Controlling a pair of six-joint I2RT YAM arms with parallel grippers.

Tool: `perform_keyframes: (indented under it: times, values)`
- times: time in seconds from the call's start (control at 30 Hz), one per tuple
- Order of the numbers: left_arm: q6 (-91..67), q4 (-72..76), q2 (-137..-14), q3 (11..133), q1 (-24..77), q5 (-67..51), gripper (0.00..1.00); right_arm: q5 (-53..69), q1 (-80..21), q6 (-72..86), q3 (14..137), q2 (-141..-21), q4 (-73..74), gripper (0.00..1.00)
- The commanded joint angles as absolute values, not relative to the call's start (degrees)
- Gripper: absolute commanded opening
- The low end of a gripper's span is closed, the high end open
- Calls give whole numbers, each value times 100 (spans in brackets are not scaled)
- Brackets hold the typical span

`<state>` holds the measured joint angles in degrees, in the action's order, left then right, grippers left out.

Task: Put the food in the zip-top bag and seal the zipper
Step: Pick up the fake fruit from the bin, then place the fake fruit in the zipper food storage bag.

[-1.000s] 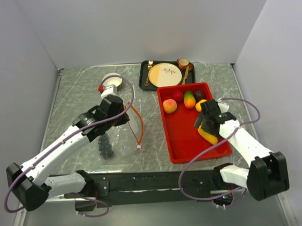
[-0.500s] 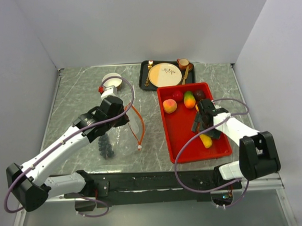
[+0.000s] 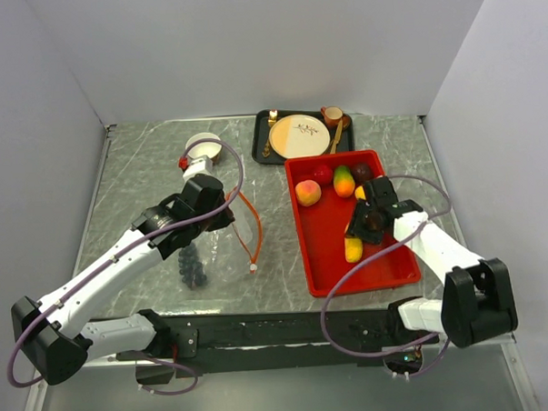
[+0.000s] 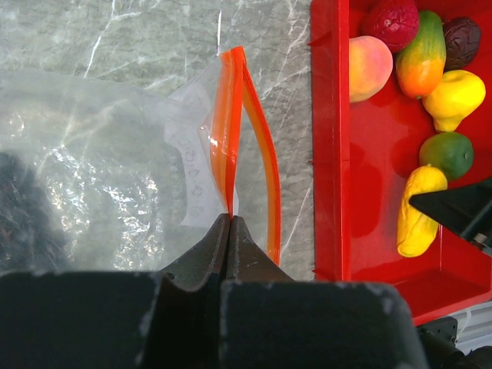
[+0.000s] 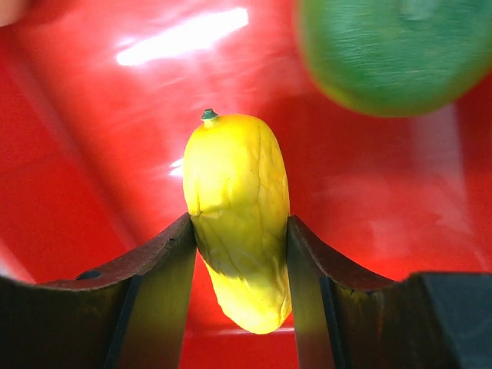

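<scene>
The right end effector (image 5: 240,231) is narrowing from its earlier wide spread, seemingly pinching the wrinkled yellow banana-like piece (image 3: 353,249), now shifted toward the middle of the glossy red tray (image 4: 327,154). The left end effector (image 4: 229,219) is still pinching the orange-red zipper (image 4: 228,115) of the crinkly zip-top bag (image 4: 92,177) over the bench (image 4: 154,38).

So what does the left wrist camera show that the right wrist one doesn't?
Only left wrist: the clear zip-top bag, its orange zipper pinched by the left fingers, the peach, the mango. Only right wrist: the right fingers pressing both sides of the yellow banana-like piece. Both: that piece, the green lime, the red tray.
</scene>
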<state>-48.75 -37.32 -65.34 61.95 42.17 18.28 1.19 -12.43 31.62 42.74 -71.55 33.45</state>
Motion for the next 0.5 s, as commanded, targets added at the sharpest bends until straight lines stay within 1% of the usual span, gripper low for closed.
perform_keyframes:
  times: [0.0, 0.03, 0.13, 0.27, 0.4, 0.47]
  values:
    - [-4782, -3586, -6495, 6240, 4201, 1776, 1, 1035, -1274, 3067, 4623, -6541, 2919, 2]
    - [-4755, -3551, -6513, 6232, 4192, 1767, 1, 1403, -1327, 3128, 4667, -6461, 2692, 2]
    - [-4711, -3612, -6609, 6275, 4201, 1819, 1, 1748, -1730, 3401, 4956, -6319, 2348, 4]
    - [-4711, -3621, -6671, 6346, 4201, 1776, 1, 1608, -2477, 3637, 5632, -6547, 2136, 4]
    - [-4763, -3533, -6609, 6302, 4201, 1705, 1, 1740, -3144, 3972, 5801, -6908, 1522, 5]
    - [-4781, -3516, -6592, 6302, 4201, 1644, 1, 1740, -3313, 4130, 5862, -7144, 1170, 5]
